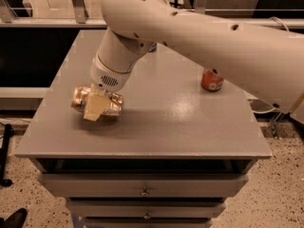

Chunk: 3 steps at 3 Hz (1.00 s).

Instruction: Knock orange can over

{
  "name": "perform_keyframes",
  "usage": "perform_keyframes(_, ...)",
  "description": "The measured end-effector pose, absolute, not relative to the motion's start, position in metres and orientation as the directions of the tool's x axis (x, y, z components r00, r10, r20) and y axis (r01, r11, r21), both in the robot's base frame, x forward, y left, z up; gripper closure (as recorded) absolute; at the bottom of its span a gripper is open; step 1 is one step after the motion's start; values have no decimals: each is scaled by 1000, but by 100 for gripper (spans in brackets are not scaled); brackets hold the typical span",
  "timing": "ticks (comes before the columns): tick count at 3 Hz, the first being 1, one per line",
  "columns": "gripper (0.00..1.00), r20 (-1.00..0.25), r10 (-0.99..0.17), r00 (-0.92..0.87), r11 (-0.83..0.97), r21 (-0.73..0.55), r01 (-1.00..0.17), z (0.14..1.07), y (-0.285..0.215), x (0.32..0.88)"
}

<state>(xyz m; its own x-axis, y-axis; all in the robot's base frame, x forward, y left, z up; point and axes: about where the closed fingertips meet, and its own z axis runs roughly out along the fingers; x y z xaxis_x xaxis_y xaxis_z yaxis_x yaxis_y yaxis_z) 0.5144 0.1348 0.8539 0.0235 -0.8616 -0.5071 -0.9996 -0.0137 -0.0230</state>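
Observation:
The orange can [80, 99], pale golden-bronze, lies on its side on the grey table [156, 127] near the left edge, its top end pointing left. My gripper [96, 107] is at the end of the white arm, directly over the can. One tan finger [93, 109] lies across the can's middle, touching it. The other finger is hidden behind the can and wrist.
A deeper red-orange can [212, 81] stands upright at the right, its upper part hidden by my arm. A dark object [152, 47] peeks out behind the arm at the back. Drawers [142, 191] sit below the table's front edge.

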Motion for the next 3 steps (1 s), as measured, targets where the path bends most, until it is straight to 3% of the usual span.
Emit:
perform_keyframes(1,12,-531,-847,0,7,-12,-1000,848,146,523)
perform_keyframes(2,0,-611,-787,-84,84,30,-996,852,131,530)
perform_keyframes(3,0,-650,-748,-138,135,54,-989,857,112,532)
